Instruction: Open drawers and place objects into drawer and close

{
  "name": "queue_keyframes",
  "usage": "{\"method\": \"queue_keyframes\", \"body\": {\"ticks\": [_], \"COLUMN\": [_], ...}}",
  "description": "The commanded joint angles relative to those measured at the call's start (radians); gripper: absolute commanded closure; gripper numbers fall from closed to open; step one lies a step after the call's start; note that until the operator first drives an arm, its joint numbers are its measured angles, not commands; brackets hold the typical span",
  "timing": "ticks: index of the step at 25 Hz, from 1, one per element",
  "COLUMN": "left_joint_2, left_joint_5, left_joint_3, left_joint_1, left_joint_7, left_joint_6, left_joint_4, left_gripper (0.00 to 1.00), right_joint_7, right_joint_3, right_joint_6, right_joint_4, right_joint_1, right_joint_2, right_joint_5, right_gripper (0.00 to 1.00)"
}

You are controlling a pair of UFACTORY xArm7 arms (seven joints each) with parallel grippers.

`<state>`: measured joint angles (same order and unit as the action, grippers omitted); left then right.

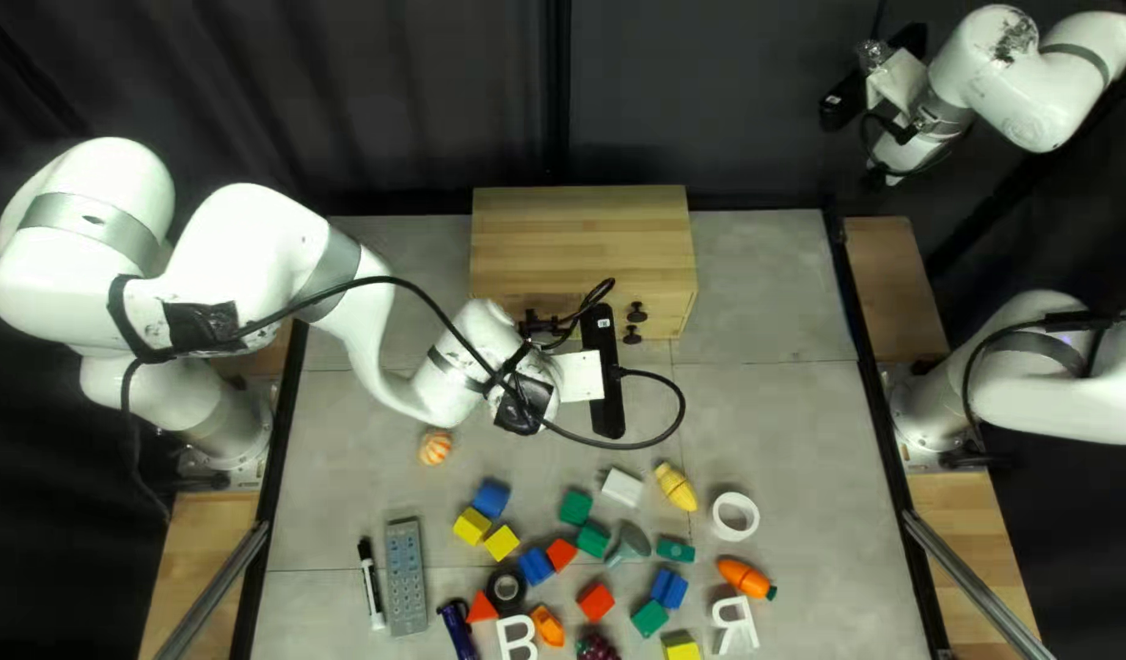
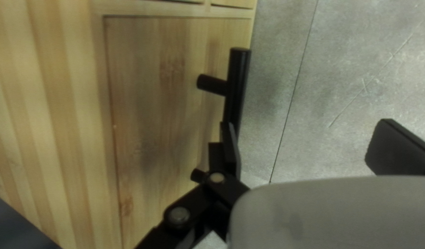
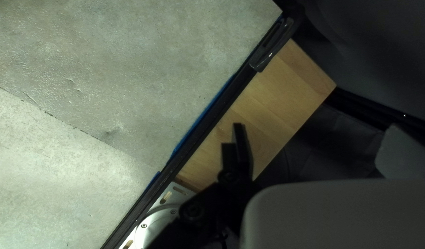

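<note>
At 12 o'clock in the top left view, the cabinet [image 1: 582, 232]'s drawer [image 2: 152, 115] looks shut; the left gripper [image 2: 307, 127], wide, meets its handle [image 2: 238, 78]. Right gripper [image 3: 316, 131], wide, is at 2 o'clock. Opening, loading, perhaps with blocks [image 1: 596, 600] from 6 o'clock, and closing remain.

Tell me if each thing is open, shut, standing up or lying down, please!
Left tool, open
Right tool, open
Big drawer, shut
Upper drawers, too cut off to tell
Marker, lying down
Remote, lying flat
White ring, lying flat
Carrot, lying down
Corn, lying down
</note>
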<state>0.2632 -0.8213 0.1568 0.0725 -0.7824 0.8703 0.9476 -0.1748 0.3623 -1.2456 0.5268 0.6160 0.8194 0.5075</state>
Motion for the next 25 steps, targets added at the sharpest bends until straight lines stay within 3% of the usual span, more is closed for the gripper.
{"method": "queue_keyframes", "body": {"ticks": [1, 25], "left_joint_2": [0.002, 0.027], "left_joint_5": [0.003, 0.000], "left_joint_3": [0.000, -0.010], "left_joint_1": [-0.001, 0.006], "left_joint_7": [-0.004, -0.020], "left_joint_6": [0.003, -0.007], "left_joint_4": [0.002, 0.008], "left_gripper": [0.00, 0.00], "right_joint_7": [0.000, 0.000], "right_joint_3": [0.000, 0.000], "right_joint_6": [0.000, 0.000], "right_joint_4": [0.000, 0.000], "right_joint_1": [0.000, 0.000], "right_joint_2": [0.000, 0.000], "right_joint_5": [0.000, 0.000], "right_gripper": [0.00, 0.00]}}
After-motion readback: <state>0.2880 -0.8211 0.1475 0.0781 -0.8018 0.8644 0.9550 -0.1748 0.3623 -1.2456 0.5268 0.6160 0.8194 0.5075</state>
